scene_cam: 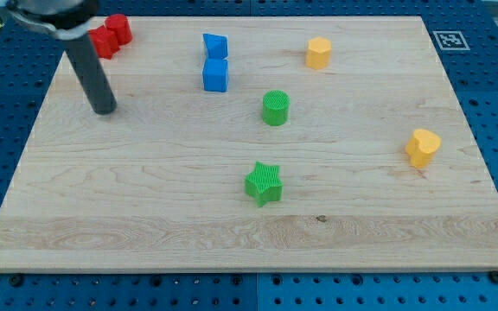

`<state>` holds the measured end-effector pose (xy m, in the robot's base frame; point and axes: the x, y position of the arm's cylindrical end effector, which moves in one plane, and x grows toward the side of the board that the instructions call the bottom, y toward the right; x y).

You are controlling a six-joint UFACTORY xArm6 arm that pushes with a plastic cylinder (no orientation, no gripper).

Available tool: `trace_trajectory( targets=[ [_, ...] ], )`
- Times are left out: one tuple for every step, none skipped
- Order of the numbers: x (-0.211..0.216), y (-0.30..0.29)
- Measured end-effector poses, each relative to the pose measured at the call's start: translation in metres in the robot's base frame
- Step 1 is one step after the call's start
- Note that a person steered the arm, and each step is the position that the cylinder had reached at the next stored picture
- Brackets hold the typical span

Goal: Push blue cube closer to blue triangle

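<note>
- I'm seeing my tip (pixel 105 110) sitting well left of the blue cube (pixel 216 75), which is touching the blue triangle (pixel 215 45).
- No jaws here, just a rod.
- The cube is looking light, rigid; I'm favouring its bottom face.

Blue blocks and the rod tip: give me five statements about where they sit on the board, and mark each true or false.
1. The blue cube sits directly below the blue triangle in the view, the two nearly touching. True.
2. My tip is pressed against the blue cube. False: it stands well to the view's left of the cube, apart from it.
3. The green cylinder lies to the view's right of and below the blue cube. True.
4. The green star sits at the view's top edge. False: it lies below the board's middle.
5. The red blocks are at the view's top left, above my tip. True.
</note>
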<state>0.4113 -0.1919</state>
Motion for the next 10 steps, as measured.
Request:
trace_trajectory(
  targets=[
    [0.011, 0.030],
    [0.011, 0.062],
    [0.018, 0.106],
    [0.020, 0.122],
    [0.013, 0.122],
    [-0.022, 0.125],
    [-0.049, 0.127],
    [-0.070, 0.127],
    [-0.082, 0.125],
    [-0.110, 0.104]
  ],
)
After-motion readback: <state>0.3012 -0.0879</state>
